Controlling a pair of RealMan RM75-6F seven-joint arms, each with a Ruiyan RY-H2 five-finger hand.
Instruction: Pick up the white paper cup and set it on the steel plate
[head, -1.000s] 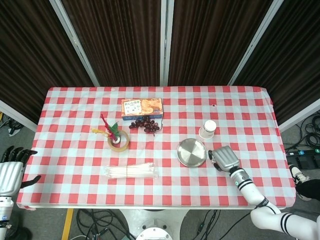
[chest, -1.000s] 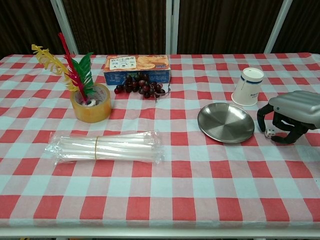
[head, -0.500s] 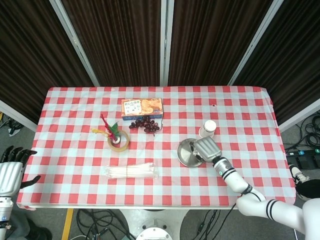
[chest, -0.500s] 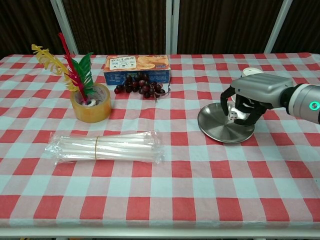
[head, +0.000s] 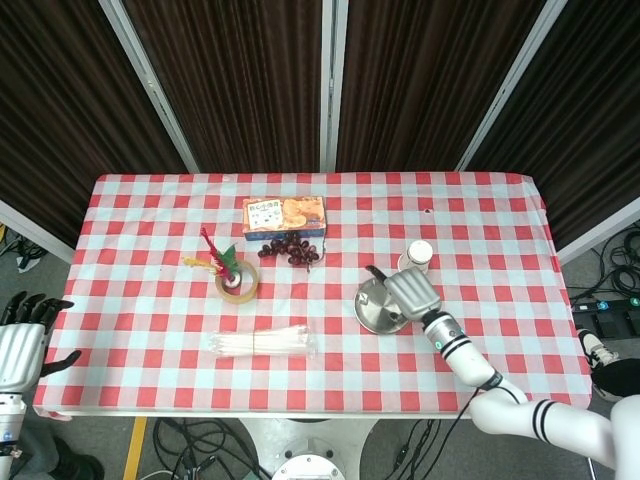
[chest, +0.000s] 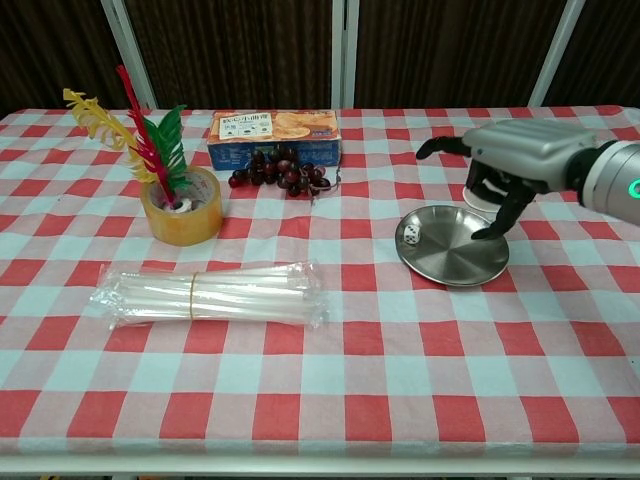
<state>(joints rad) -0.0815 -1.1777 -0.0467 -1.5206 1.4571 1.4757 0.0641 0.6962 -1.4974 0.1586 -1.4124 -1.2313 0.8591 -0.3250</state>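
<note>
The white paper cup (head: 419, 255) stands upside down just behind the steel plate (head: 371, 306). In the chest view my right hand (chest: 510, 165) hides most of the cup, and only a sliver of its rim (chest: 479, 198) shows. That hand (head: 412, 289) hovers over the far right part of the plate (chest: 460, 258) with its fingers spread and nothing in them. A small white die (chest: 411, 235) lies on the plate's left side. My left hand (head: 20, 343) hangs off the table's near left corner, fingers apart and empty.
A cookie box (chest: 273, 127) and dark grapes (chest: 280, 170) sit at the back centre. A tape roll holding coloured feathers (chest: 182, 205) stands at the left. A plastic-wrapped bundle of straws (chest: 210, 295) lies in front of it.
My right hand carried the small die leftward from the table's right side to above the plate, then spread its fingers. The die now lies on the plate.
</note>
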